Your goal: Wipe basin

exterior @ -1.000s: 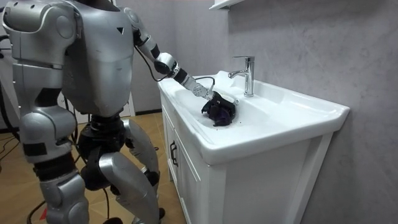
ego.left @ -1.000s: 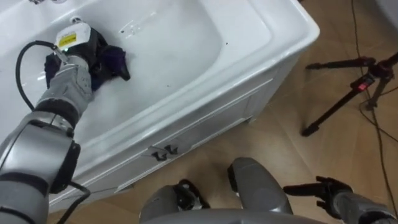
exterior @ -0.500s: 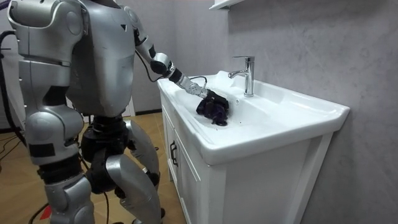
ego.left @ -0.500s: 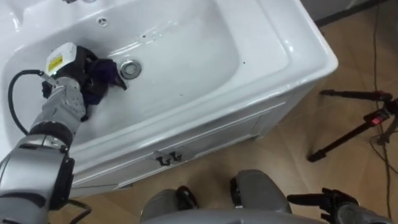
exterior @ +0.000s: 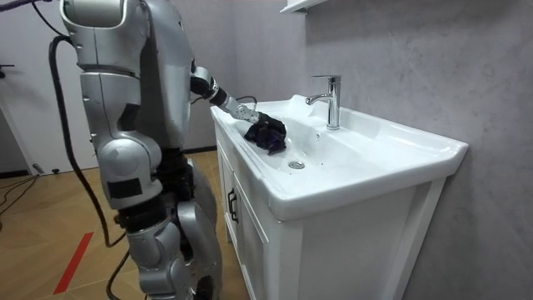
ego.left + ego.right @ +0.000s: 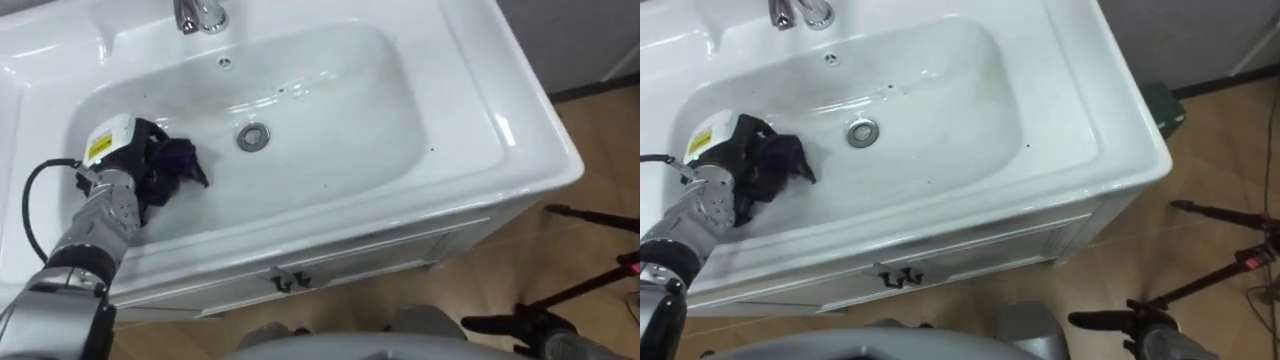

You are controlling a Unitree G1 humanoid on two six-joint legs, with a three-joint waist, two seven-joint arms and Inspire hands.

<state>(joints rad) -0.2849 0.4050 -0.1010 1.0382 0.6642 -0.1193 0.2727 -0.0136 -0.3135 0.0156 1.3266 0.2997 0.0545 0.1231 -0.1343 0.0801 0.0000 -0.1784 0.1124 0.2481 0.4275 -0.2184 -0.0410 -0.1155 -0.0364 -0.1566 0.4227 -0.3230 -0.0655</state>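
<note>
at the left slope of the white basin [image 6: 520, 140], left hand [image 6: 122, 165] has its fingers curled round a bunched dark purple cloth [image 6: 178, 160]. cloth lies on the bowl wall, left of the drain [image 6: 253, 136]. right hand [image 6: 500, 323] low, beside the cabinet [image 6: 350, 260]; grip unreadable.

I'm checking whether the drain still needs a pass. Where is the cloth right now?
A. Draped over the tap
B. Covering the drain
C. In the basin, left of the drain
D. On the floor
C: the purple cloth, held by the left hand, lies on the left side of the basin, and the drain shows uncovered to its right.
</note>
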